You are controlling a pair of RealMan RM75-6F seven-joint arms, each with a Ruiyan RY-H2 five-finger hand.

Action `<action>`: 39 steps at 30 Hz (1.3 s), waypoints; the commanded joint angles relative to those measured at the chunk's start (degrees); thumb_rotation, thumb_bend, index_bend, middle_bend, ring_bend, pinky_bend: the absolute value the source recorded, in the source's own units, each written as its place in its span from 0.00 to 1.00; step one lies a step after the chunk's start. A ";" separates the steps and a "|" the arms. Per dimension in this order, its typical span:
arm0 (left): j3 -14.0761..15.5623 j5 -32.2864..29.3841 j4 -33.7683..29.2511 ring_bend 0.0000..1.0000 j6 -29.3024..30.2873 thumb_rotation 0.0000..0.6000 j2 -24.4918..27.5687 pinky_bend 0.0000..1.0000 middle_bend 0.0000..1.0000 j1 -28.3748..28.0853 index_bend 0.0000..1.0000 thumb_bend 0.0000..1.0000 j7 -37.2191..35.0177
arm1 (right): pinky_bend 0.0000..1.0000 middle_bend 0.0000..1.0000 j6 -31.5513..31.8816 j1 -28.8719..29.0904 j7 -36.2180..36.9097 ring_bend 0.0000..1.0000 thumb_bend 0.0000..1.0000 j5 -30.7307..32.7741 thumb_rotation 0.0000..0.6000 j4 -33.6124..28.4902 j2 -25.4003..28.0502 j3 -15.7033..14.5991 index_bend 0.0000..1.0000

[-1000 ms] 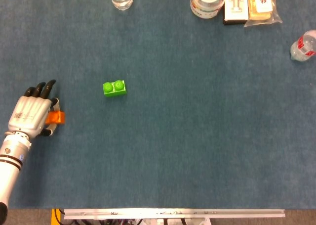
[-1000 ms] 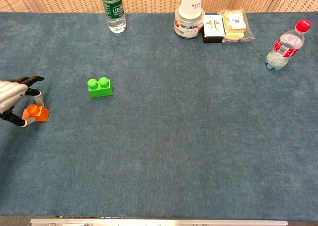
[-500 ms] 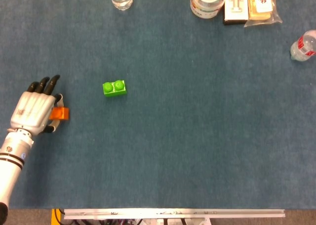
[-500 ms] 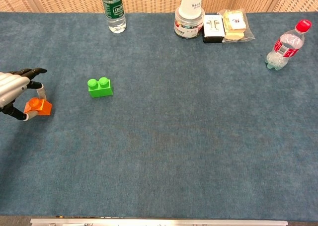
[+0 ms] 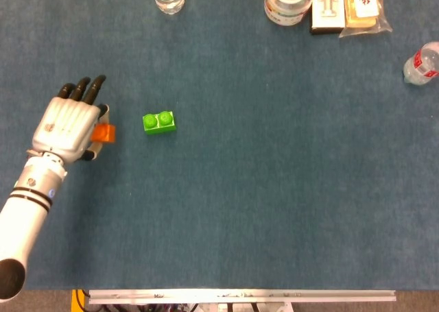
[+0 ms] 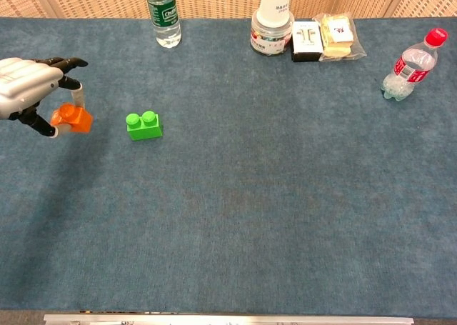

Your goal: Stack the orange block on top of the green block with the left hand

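The green block (image 5: 159,122) (image 6: 144,125) sits studs-up on the blue table cloth, left of the middle. My left hand (image 5: 68,123) (image 6: 32,89) holds the orange block (image 5: 104,132) (image 6: 73,117) pinched in its fingers, lifted off the cloth, a short way to the left of the green block. The two blocks do not touch. The right hand is outside both views.
Along the far edge stand a green-labelled bottle (image 6: 163,14), a white jar (image 6: 272,21), a small box (image 6: 307,39) and a snack bag (image 6: 338,36). A red-capped bottle (image 6: 410,66) stands at the far right. The table's front edge (image 5: 240,295) runs along the bottom.
My left hand has lifted the orange block off the cloth and carried it to the right and farther away from me, toward the green block. The green block has not moved.
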 commanded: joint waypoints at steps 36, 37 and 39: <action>-5.35 -37.13 -1.53 0.00 18.03 1.00 -15.66 0.11 0.00 -22.89 0.54 0.33 16.00 | 0.31 0.22 1.34 -0.89 3.64 0.10 0.08 -1.20 1.00 -0.73 1.97 0.14 0.29; -5.57 -37.39 -1.29 0.00 18.13 1.00 -16.01 0.11 0.00 -22.95 0.54 0.33 15.72 | 0.31 0.22 1.32 -0.88 3.70 0.10 0.08 -1.19 1.00 -0.72 2.00 0.16 0.29; -6.06 -37.70 -0.96 0.00 18.09 1.00 -16.38 0.11 0.00 -22.95 0.54 0.33 14.99 | 0.31 0.22 1.32 -0.89 3.77 0.10 0.08 -1.22 1.00 -0.71 2.02 0.16 0.29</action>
